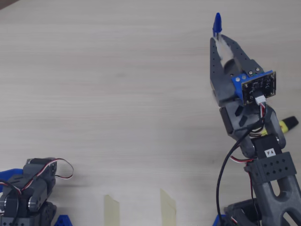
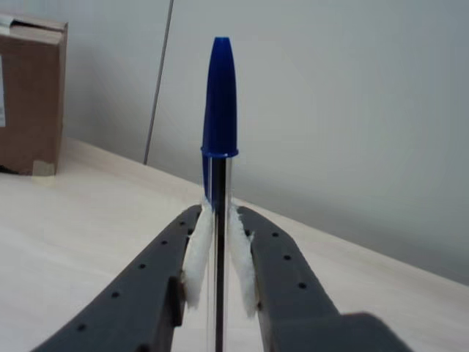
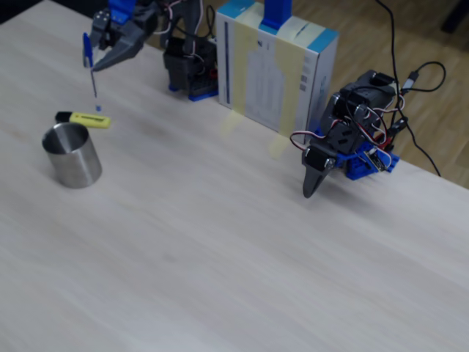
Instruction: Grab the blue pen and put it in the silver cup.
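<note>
Blue cap up, the blue pen stands pinched between my gripper pads, lifted off the table. The silver cup waits empty below, near the yellow highlighter. Grabbing looks done; 1 job left: dropping it in.

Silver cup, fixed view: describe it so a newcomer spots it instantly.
On the pale wooden table, look near the left edge in the fixed view. The silver cup stands upright just in front of the yellow highlighter. It is the only shiny metal cylinder there.
</note>
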You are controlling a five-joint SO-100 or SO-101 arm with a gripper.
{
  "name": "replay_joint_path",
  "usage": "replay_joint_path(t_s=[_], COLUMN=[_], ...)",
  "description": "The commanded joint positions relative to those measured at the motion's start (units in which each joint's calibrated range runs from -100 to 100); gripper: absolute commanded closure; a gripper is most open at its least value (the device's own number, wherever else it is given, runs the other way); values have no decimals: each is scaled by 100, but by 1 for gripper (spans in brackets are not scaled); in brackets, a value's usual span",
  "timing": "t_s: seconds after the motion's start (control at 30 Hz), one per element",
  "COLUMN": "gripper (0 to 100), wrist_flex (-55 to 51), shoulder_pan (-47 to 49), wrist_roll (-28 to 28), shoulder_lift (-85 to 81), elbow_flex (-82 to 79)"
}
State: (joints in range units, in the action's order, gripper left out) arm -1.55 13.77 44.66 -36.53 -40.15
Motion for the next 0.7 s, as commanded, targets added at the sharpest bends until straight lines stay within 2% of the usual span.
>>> replay_joint_path(t_s=[0.0,0.27,0.6,0.67], gripper=[98,98,98,98], wrist_flex=[537,1419,1495,1487], shoulder_pan=[-205,-494,-1044,-1170], wrist_roll=[-11,219,370,537], shoulder_lift=[-245,-295,-303,-295], elbow_flex=[-92,-562,-689,-689])
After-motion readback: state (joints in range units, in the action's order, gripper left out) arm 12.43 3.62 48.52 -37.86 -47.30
